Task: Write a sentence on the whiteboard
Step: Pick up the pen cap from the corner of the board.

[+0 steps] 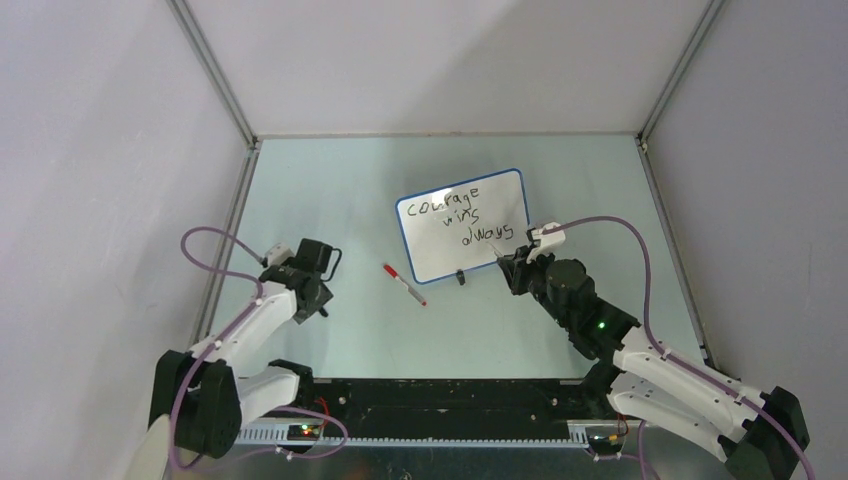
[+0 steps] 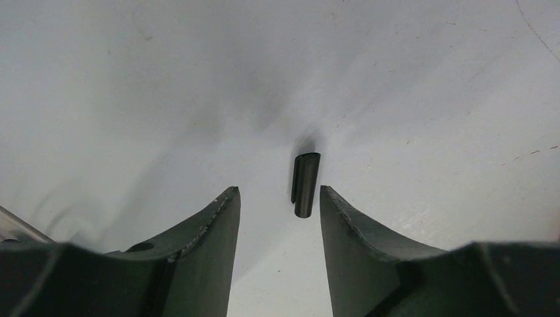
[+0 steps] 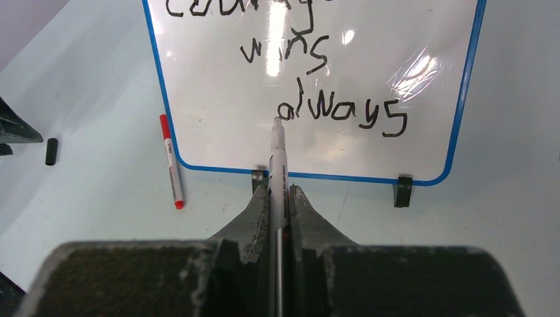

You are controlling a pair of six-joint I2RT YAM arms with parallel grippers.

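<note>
Clamping the uncapped marker (image 3: 277, 165) in our right gripper (image 3: 279, 198), tip near mid-frame "always", we risk smudging the sentence (image 3: 343, 113) while our left gripper (image 2: 280, 198) stands apart by the cap (image 2: 305, 185).

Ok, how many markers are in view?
2. The held marker is clamped in the right gripper, tip at the whiteboard; the red-capped marker lies on the table left of the board. None seems hidden.
</note>
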